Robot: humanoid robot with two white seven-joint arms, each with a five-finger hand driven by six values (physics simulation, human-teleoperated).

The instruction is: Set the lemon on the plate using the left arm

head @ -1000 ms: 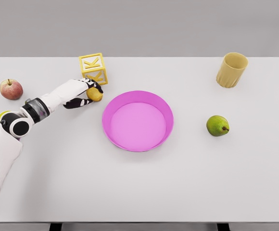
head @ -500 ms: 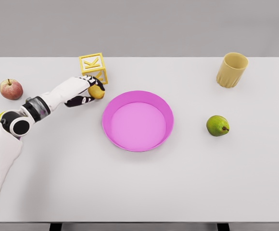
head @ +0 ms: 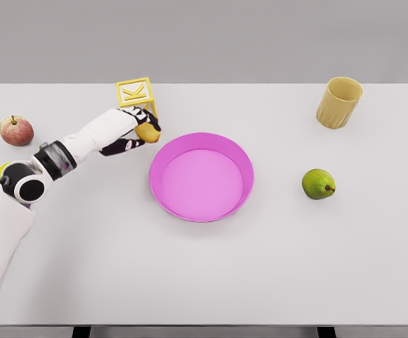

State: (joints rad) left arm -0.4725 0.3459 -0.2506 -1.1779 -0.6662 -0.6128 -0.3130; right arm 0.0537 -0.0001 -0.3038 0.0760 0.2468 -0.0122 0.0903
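My left hand [head: 139,132] is shut on the yellow lemon [head: 148,132], holding it just above the table left of the pink plate [head: 201,176]. The lemon sits directly in front of the yellow letter block [head: 135,94] and a little short of the plate's left rim. My white left arm reaches in from the lower left. The plate holds nothing. No right arm shows in the head view.
A red apple [head: 16,130] lies at the table's far left. A green pear [head: 318,184] sits right of the plate, and a tan cup [head: 339,102] stands at the back right. The white table [head: 204,274] spans the view.
My left hand has lifted the lemon slightly and carried it a little to the right, toward the plate. Everything else has stayed put.
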